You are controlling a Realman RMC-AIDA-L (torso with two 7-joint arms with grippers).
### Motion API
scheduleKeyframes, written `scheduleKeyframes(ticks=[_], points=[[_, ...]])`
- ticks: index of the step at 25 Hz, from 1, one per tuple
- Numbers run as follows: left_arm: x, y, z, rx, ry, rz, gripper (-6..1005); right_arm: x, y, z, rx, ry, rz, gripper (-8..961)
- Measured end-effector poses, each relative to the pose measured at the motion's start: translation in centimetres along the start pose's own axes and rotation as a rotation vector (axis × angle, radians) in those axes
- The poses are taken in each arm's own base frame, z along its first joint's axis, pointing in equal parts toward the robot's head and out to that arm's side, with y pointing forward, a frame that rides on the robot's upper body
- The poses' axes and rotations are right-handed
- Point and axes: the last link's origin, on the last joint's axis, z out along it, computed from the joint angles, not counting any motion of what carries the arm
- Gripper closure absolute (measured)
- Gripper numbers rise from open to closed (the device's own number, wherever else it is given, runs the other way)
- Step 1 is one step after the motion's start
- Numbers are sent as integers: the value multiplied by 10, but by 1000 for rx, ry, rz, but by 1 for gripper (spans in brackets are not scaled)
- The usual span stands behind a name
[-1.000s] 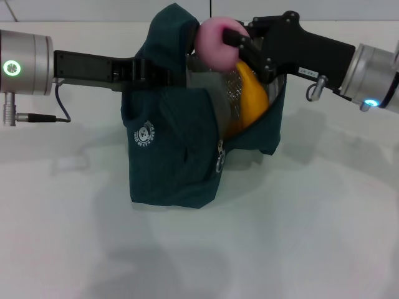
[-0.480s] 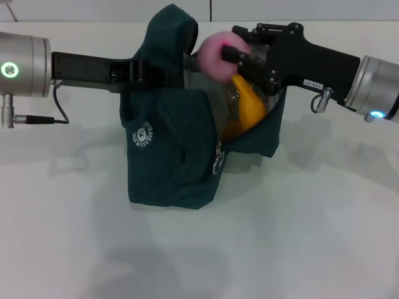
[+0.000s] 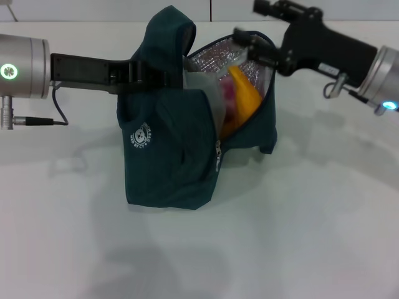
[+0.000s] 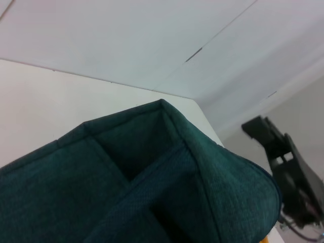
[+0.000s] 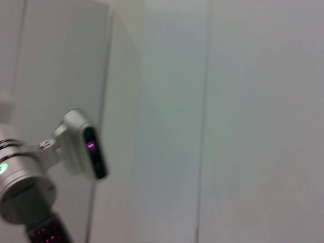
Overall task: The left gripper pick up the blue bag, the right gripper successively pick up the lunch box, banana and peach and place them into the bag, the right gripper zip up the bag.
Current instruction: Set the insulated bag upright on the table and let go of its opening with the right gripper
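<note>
The lunch box cannot be made out inside the blue bag (image 3: 171, 156); only a pale translucent edge shows at the mouth, too unclear to name. The peach (image 3: 228, 93) is largely hidden, a pink patch low in the opening behind the banana (image 3: 242, 99), whose lower part is concealed by the bag wall. The left gripper (image 3: 163, 76) disappears into the dark fabric at the bag's upper edge, so its fingers are covered; they appear clamped on that fabric, which stands lifted in a peak. In the left wrist view only teal cloth (image 4: 152, 182) fills the foreground, with the right gripper (image 4: 283, 167) as a dark shape cut off at the frame edge. The right wrist view shows no bag at all, only pale wall panels and a silver arm segment (image 5: 45, 162).

The counter (image 3: 280, 237) is plain white and matte, with soft shadows under the bag; a white panelled wall runs along its far edge.

The bag sits at the counter's middle, toward the far edge, base on the surface, mouth gaping toward the robot's right and showing crinkled silver lining (image 3: 215, 56). A round white logo (image 3: 142, 133) marks its near face, and the zipper pull (image 3: 217, 156) hangs on the front seam. The right gripper (image 3: 252, 45) hovers just above the open rim, fingers empty and slightly parted.
</note>
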Motion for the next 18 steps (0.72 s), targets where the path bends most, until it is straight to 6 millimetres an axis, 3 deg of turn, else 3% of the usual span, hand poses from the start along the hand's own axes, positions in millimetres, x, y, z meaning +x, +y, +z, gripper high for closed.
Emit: scheduleKeyframes(ticks=[1, 9, 18], points=[[0, 0, 0, 0, 0, -1, 961, -1, -3, -2, 21, -5, 4, 308], [-3, -2, -1, 4, 1, -8, 961, 9, -35, -31, 210, 57, 64, 309], [-3, -3, -3, 7, 2, -6, 962, 39, -24, -50, 204, 205, 100, 310]])
